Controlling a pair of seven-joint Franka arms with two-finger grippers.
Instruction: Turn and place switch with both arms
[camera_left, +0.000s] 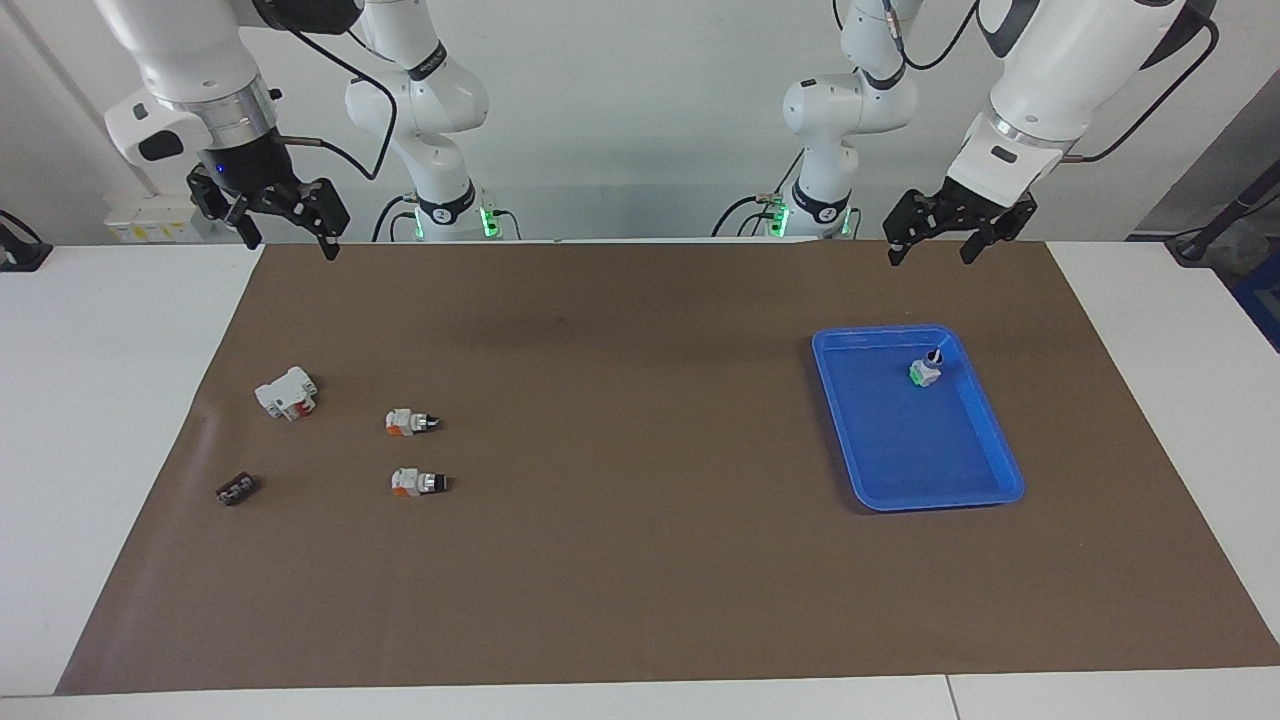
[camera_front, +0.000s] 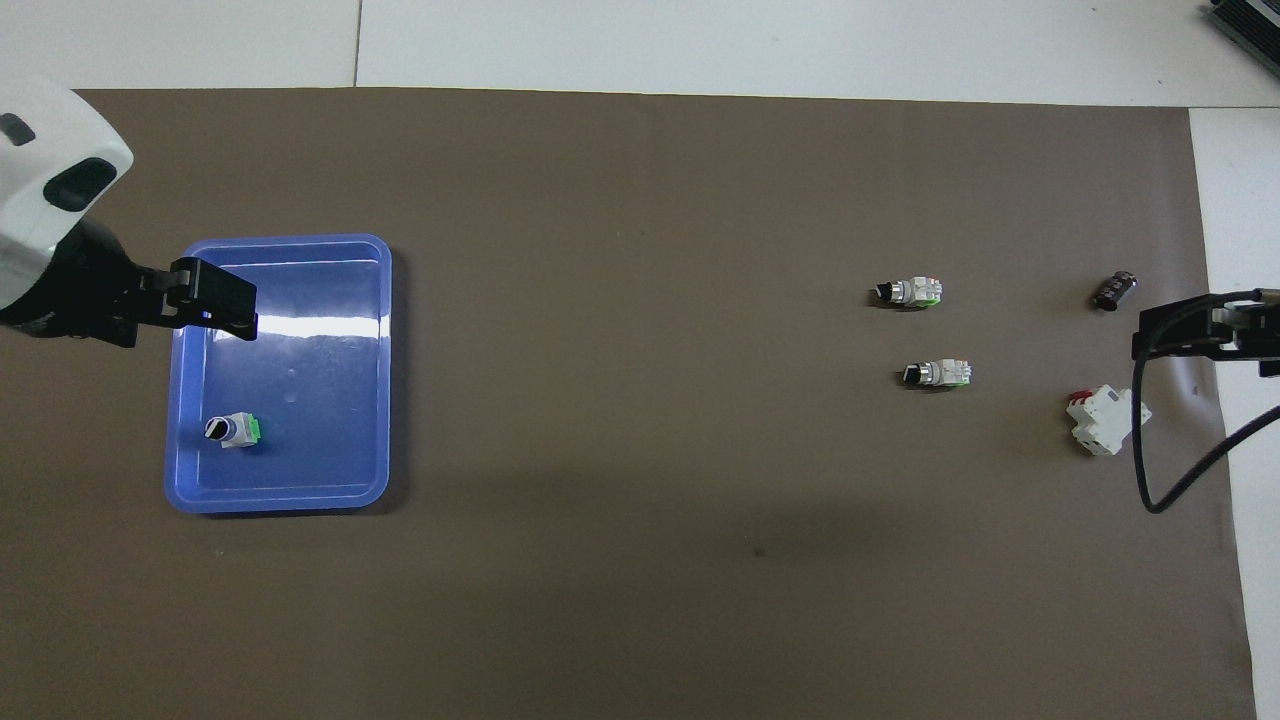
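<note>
Left gripper hangs open and empty above the tray, where the switch looks light, rigid, best pinched across its white body.

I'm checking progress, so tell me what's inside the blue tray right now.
One switch stands in the blue tray, black knob up, at the end nearer the robots. The rest of the tray floor shows bare; nothing covers it in the facing view.

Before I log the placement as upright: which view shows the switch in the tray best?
The overhead view: the switch shows its knob and green side clear of the tray wall. The facing view shows it smaller, close to the wall.
</note>
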